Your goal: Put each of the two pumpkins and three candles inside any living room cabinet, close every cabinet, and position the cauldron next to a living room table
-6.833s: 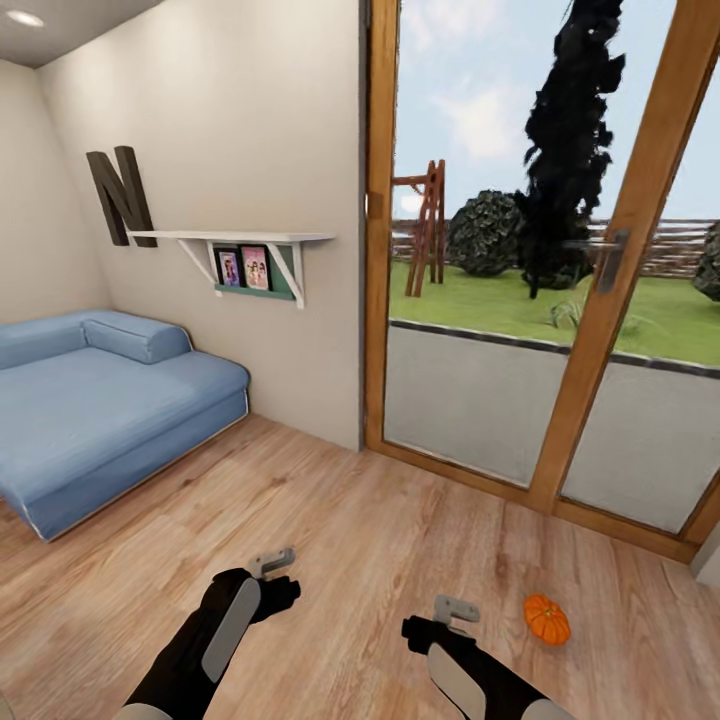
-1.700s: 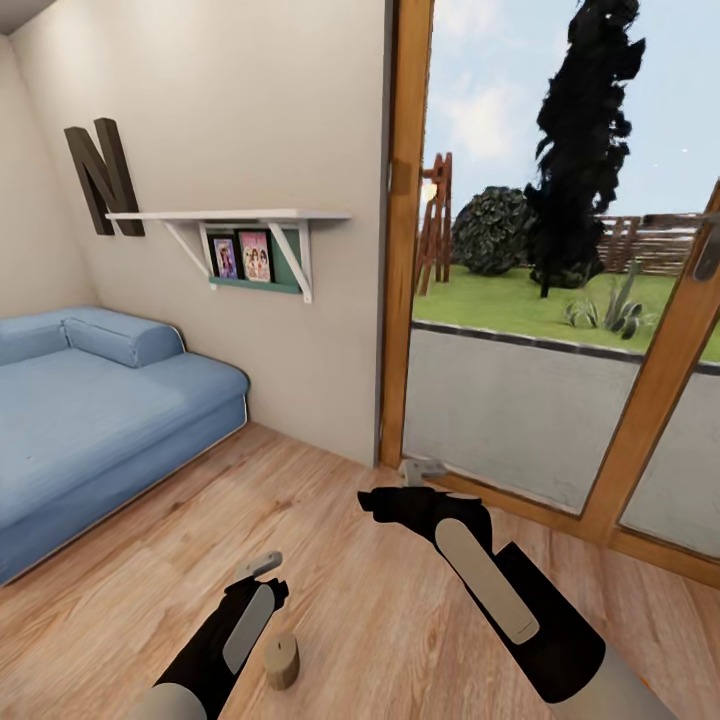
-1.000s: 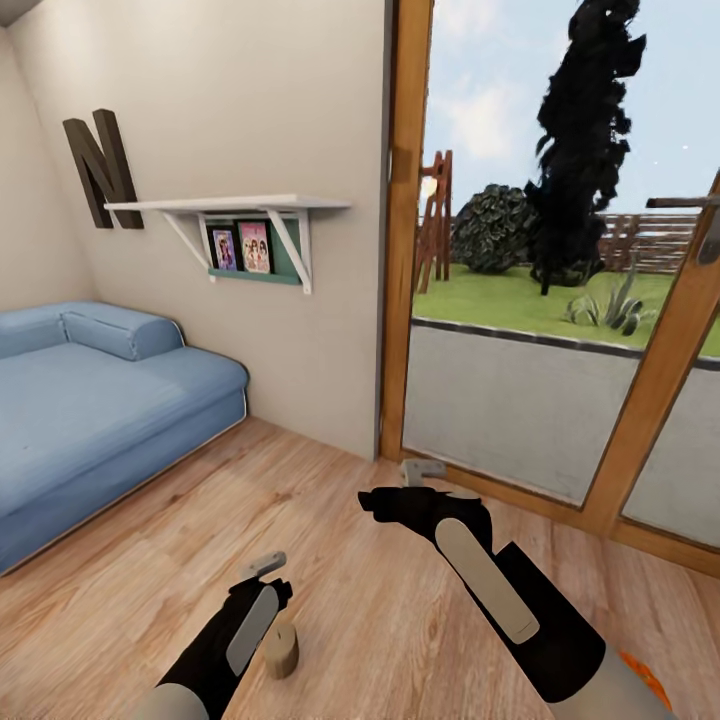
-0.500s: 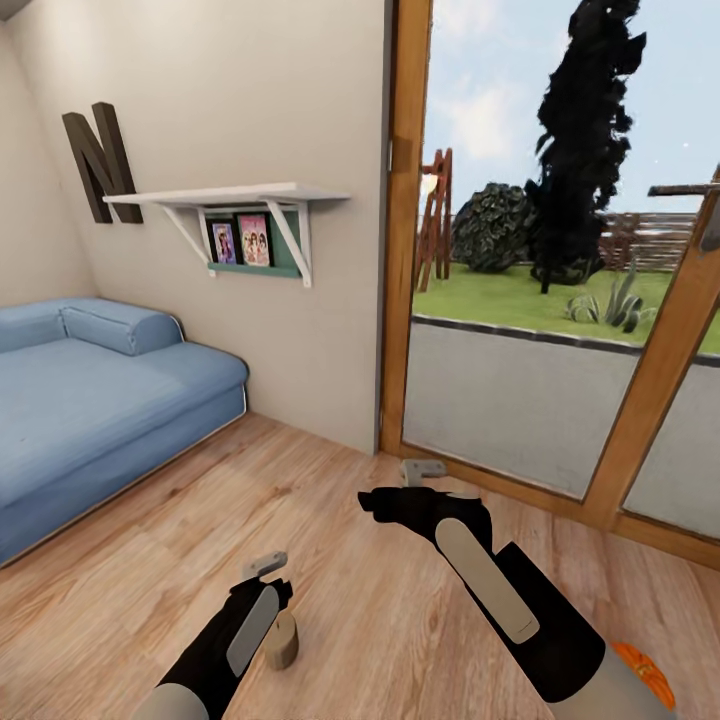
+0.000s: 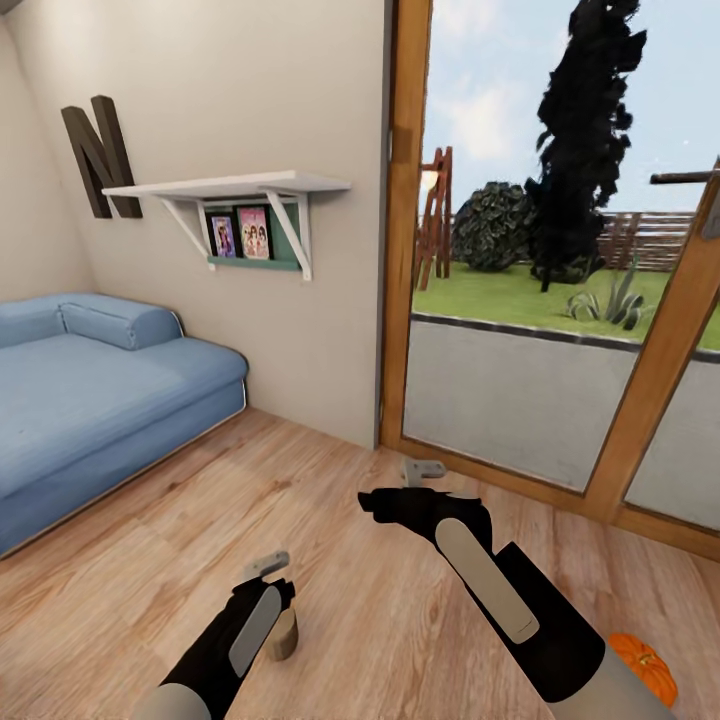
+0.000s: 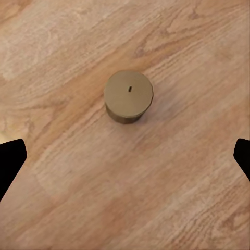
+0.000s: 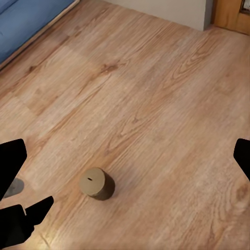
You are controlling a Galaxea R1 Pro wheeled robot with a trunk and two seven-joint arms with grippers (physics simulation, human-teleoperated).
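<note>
Since the earlier frames the head camera has tipped downward, so the shelf sits higher in the head view and more of a pumpkin (image 5: 643, 666) shows at the lower right corner. The candle (image 5: 283, 634), a short squat cylinder of dull tan-grey with a small dark wick mark on its flat top, stands upright on the wooden floor (image 5: 350, 560), just beside the left gripper (image 5: 268, 566). In the left wrist view the candle (image 6: 128, 97) lies between the two dark fingertips, which stand wide apart, so that gripper is spread and holds nothing. The right wrist view also takes in the candle (image 7: 97, 183), and its own black fingertips sit at the far edges, parted and empty. The right gripper (image 5: 423, 468) hangs above bare boards in front of the glass door (image 5: 520, 400). The pumpkin, round, ribbed and orange, rests on the floor partly hidden behind the right forearm. The floor is warm, grained plank. A blue upholstered sofa (image 5: 90, 400) fills the left side, under a white wall shelf (image 5: 230, 186) holding two small framed pictures, with a dark letter N (image 5: 98, 156) on the wall to the left.
</note>
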